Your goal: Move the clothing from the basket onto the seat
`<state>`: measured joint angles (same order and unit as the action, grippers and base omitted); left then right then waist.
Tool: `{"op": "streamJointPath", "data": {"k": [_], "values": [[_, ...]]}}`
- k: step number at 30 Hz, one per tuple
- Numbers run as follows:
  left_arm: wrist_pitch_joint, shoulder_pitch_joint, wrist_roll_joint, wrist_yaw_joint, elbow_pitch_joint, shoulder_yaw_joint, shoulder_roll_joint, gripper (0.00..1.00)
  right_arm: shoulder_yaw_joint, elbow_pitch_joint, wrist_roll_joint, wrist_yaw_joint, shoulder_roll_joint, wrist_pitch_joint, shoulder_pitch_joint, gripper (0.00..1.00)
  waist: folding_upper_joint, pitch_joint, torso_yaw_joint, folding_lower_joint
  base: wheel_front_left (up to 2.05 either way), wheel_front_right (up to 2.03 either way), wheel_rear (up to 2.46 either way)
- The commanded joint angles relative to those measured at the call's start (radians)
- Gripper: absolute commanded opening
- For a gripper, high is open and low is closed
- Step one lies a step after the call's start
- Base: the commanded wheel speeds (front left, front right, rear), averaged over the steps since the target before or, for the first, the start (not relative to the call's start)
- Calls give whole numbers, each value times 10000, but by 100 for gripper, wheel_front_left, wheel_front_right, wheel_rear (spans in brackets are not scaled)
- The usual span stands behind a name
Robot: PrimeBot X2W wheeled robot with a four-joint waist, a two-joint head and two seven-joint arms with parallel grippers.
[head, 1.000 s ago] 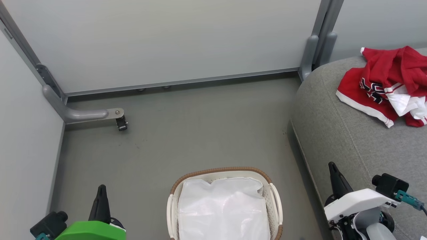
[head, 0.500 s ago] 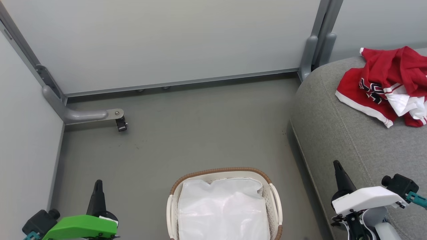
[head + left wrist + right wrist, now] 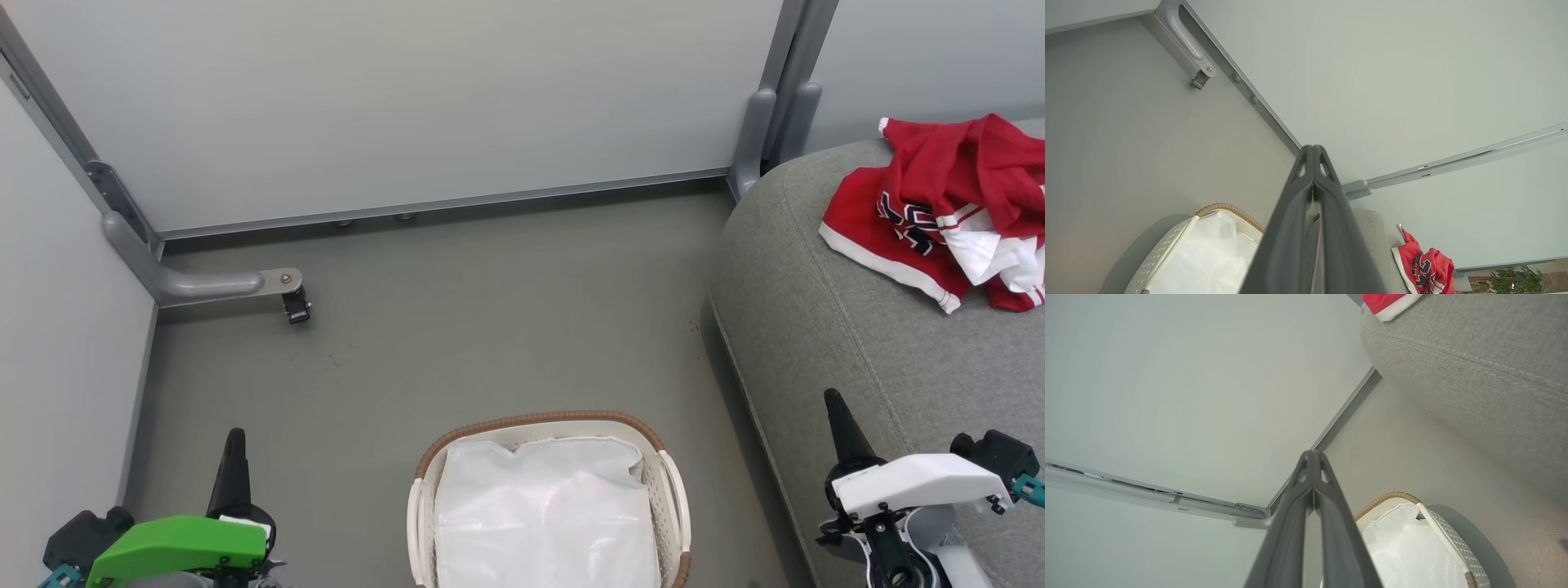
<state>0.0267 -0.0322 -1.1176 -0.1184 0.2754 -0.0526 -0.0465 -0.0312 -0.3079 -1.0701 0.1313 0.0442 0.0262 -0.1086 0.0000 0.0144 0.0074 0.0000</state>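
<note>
The red clothing with white trim lies crumpled on the grey seat at the right; it also shows small in the left wrist view, and its edge in the right wrist view. The cream basket stands on the floor at bottom centre, holding just its white liner. My left gripper is shut and empty, low to the left of the basket. My right gripper is shut and empty over the seat's front edge, right of the basket. Both pairs of fingers are pressed together.
Grey partition walls close off the back and left. A caster foot juts from the left wall onto the grey floor. A partition post stands by the seat's far corner. A potted plant sits beyond the seat.
Both grippers have moved slightly up in the head view, the left drifting left and the right drifting right. The clothing and basket have stayed put.
</note>
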Motion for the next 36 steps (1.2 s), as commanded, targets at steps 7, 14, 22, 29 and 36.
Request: {"op": "streamJointPath", "data": {"k": [7,14,22,29,36], "values": [[-245,-352,-811,-56,-140,-132,-43,0,-169,215,-917,-5,56,-251,-54,0,0,-13,-8,0,0,0,0],[-420,-424,-1418,-66,-166,-211,-46,0,-268,281,-1578,-4,62,-423,-46,0,0,-25,-16,0,0,0,0],[-602,-510,-2085,-81,-199,-293,-49,0,-383,356,-2302,-5,66,-615,-37,0,0,-39,-25,0,0,0,0],[-774,-569,-2641,-97,-227,-355,-52,0,-472,418,-2911,-6,70,-773,-28,0,0,-51,-33,0,0,0,0],[-917,-642,-3160,-114,-252,-416,-54,0,-556,470,-3478,-5,75,-914,-20,0,0,-64,-41,0,0,0,0]]}}
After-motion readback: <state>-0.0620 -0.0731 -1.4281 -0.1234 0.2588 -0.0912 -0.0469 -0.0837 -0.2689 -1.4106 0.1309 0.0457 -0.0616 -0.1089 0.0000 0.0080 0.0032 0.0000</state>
